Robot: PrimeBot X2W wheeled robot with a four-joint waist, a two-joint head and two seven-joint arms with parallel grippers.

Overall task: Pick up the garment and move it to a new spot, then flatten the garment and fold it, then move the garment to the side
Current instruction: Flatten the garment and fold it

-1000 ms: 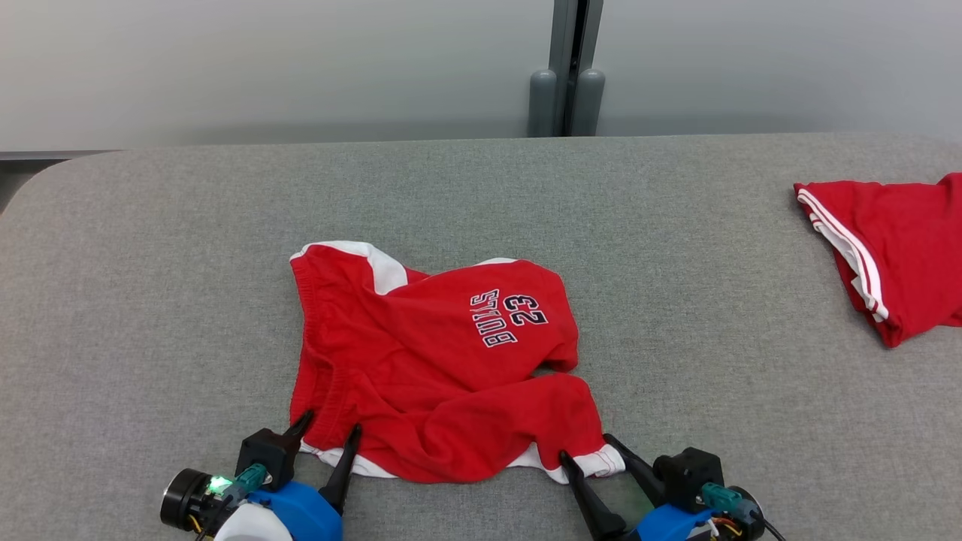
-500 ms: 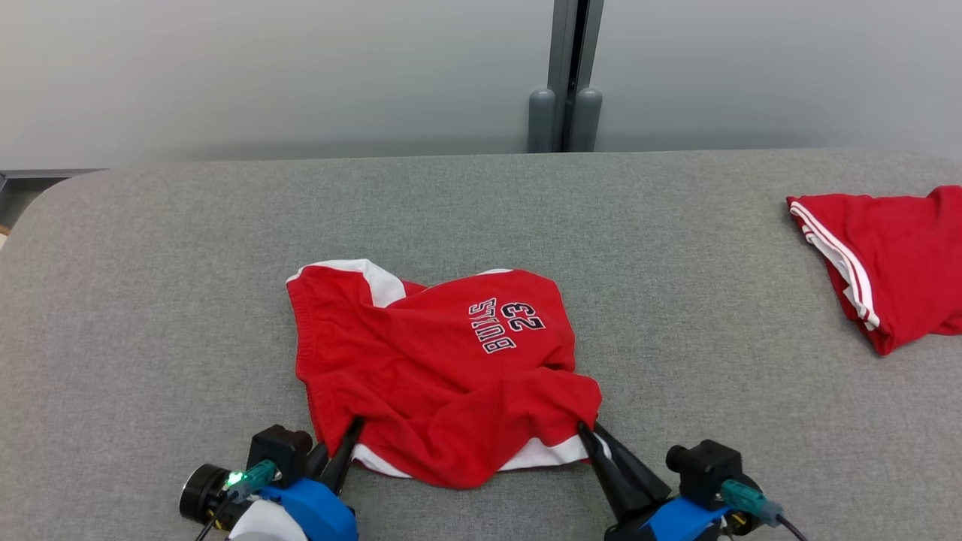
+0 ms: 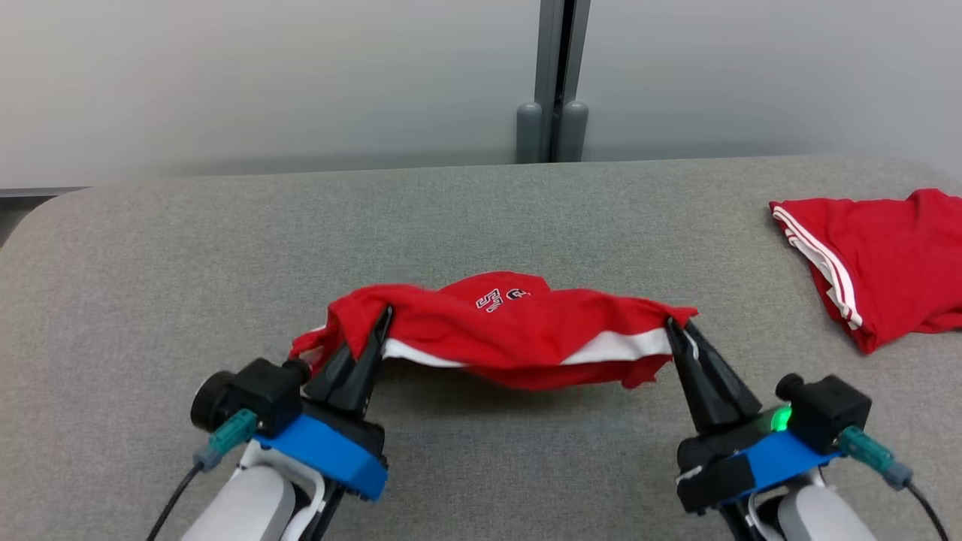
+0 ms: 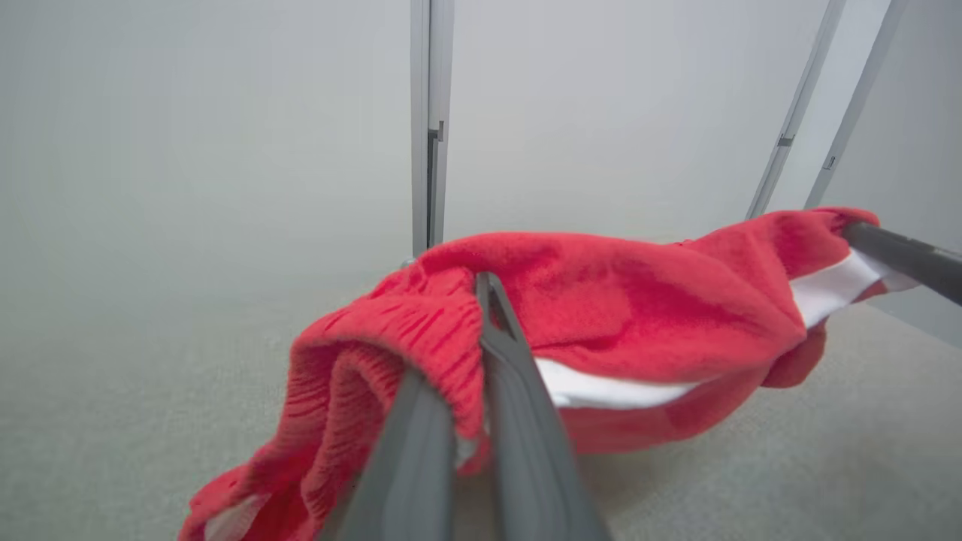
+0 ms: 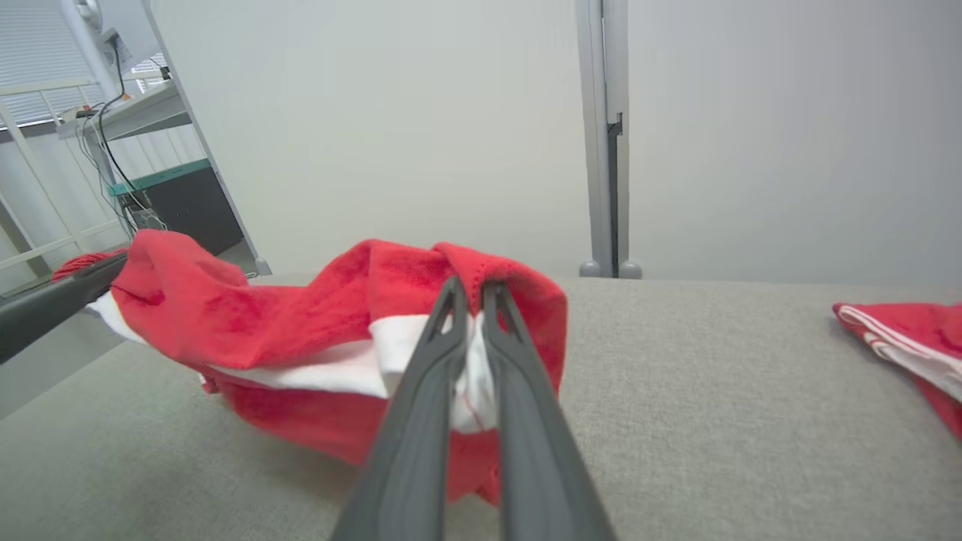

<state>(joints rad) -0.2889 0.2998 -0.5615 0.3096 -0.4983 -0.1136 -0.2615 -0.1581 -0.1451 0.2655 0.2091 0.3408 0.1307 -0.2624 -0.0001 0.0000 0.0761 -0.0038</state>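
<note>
Red garment point(image 3: 518, 323) slung between both hands above the grey bench point(image 3: 150, 285). The left hand point(image 3: 379, 327) is clamped shut on the ribbed waistband point(image 4: 406, 330) at one end. The right hand point(image 3: 674, 328) is clamped shut on the opposite corner, where the white trim point(image 3: 616, 347) meets the hem. The long axis of the cloth therefore runs straight across the robot's front, from its left to its right, roughly parallel to the bench's near edge. It lies directly ahead of both sets of fingers. Neither arm is nearer: each holds its own end at about the same reach and height. The middle sags into a shallow hammock with a shadow beneath; whether the lowest fold touches the bench cannot be told. A loose tail hangs outboard of the left hand. A second red garment point(image 3: 879, 255) lies well apart at the far right, so open bench lies ahead and to the left. Judged from this pose, the carry calls for both hands to travel together at constant spacing; unequal motion would likely bunch the cloth or pull it from one grip.
</note>
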